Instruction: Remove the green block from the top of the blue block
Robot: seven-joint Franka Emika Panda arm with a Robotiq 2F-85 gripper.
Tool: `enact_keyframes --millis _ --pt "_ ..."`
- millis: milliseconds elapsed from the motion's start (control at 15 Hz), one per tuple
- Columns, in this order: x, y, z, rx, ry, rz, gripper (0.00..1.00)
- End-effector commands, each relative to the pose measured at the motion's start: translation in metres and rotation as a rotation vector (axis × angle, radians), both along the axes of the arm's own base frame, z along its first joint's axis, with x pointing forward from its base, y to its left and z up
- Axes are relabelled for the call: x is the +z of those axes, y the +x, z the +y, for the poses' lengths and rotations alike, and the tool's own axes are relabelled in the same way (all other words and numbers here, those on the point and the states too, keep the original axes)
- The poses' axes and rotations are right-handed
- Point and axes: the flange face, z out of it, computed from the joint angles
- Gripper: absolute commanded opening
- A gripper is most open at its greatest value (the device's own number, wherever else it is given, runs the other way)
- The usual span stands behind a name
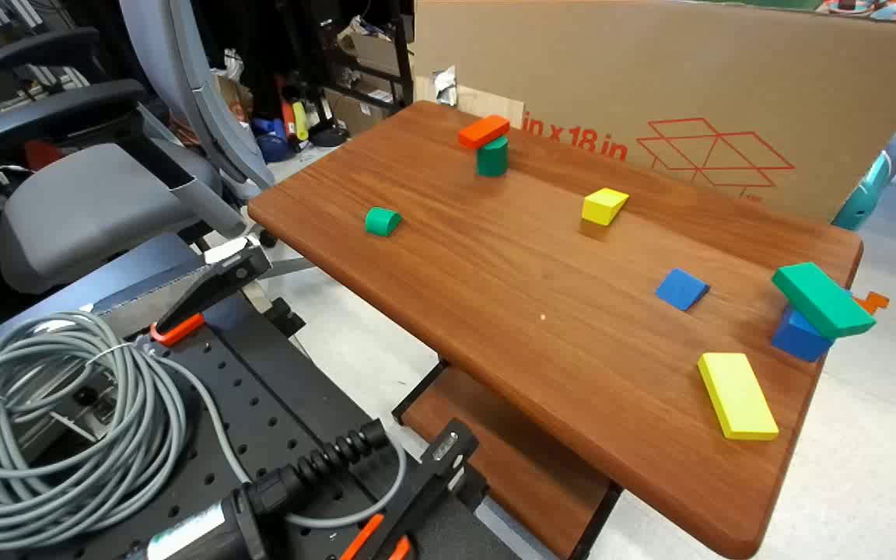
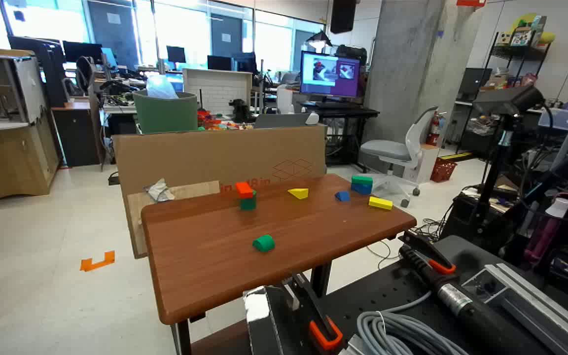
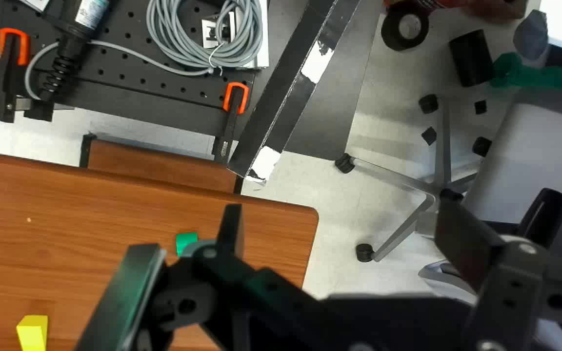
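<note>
The green block point(image 1: 823, 299), a long bright-green brick, lies across the top of the chunky blue block point(image 1: 802, 334) near the table's end. It overhangs the blue block. In an exterior view, the green block point(image 2: 362, 180) again sits on the blue block point(image 2: 361, 188), at the table's far right. Neither block shows in the wrist view. My gripper point(image 3: 342, 234) is open with nothing between its fingers. It is above the opposite end of the table, near a corner, away from the two blocks. The gripper is out of view in both exterior views.
On the table point(image 1: 495, 257) stand a yellow brick point(image 1: 738, 397), a smaller blue piece point(image 1: 681, 289), a yellow wedge point(image 1: 603, 206), a small rounded green piece point(image 1: 382, 222) and an orange block point(image 1: 484, 131) on a dark green one point(image 1: 492, 158). A cardboard sheet point(image 1: 650, 70) stands behind.
</note>
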Motion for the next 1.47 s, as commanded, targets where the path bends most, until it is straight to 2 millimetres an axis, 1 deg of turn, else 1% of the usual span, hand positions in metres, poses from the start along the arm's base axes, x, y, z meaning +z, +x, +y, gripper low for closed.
enact_keyframes --millis 0,800,933,1000,1200,1400 --pt "0.001 0.0 0.0 0.0 0.0 0.0 1.0" --pt "0.001 0.0 0.0 0.0 0.0 -0.001 1.0" --pt "-0.001 0.011 -0.005 -0.016 0.0 -0.002 1.0" --pt "-0.001 0.017 -0.011 -0.028 0.007 -0.008 1.0" --pt "0.006 0.036 -0.035 -0.069 0.031 -0.043 1.0" --pt "0.016 0.065 -0.072 -0.125 0.071 -0.138 1.0"
